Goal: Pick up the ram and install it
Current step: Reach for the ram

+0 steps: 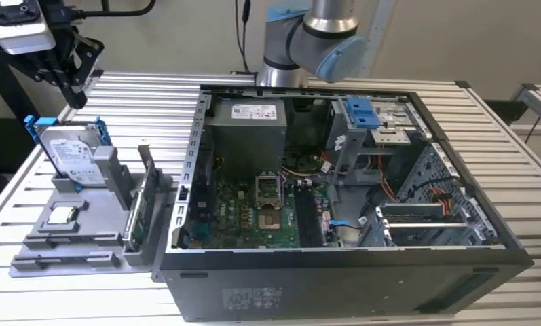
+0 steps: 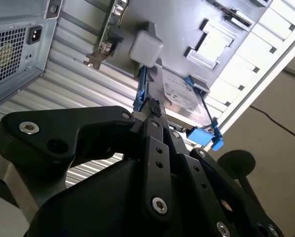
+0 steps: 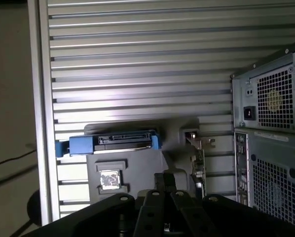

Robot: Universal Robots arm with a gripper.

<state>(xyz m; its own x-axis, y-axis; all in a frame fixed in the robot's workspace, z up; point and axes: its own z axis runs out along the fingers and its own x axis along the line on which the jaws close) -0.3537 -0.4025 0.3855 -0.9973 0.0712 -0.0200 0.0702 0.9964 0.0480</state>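
Note:
My gripper [image 1: 75, 102] hangs above the table at the exterior view's upper left, over the grey parts holder [image 1: 75, 227], its fingers together and nothing visibly held. In the second wrist view the gripper [image 2: 151, 109] points down near the holder's grey post, right beside the silver hard drive [image 2: 179, 96] with blue rails. In the first wrist view the gripper [image 3: 165, 181] sits over the holder [image 3: 137, 165], between the hard drive [image 3: 120, 142] and the green card [image 3: 199, 165].
An open computer case [image 1: 487, 231] lies on the slatted table [image 1: 148, 102], its green motherboard [image 1: 252, 217] and dark memory slots [image 1: 307, 217] exposed. On the holder are the hard drive [image 1: 71, 156], a green card [image 1: 137, 210] and a small chip [image 1: 62, 216]. The arm's base [image 1: 311, 47] stands behind the case.

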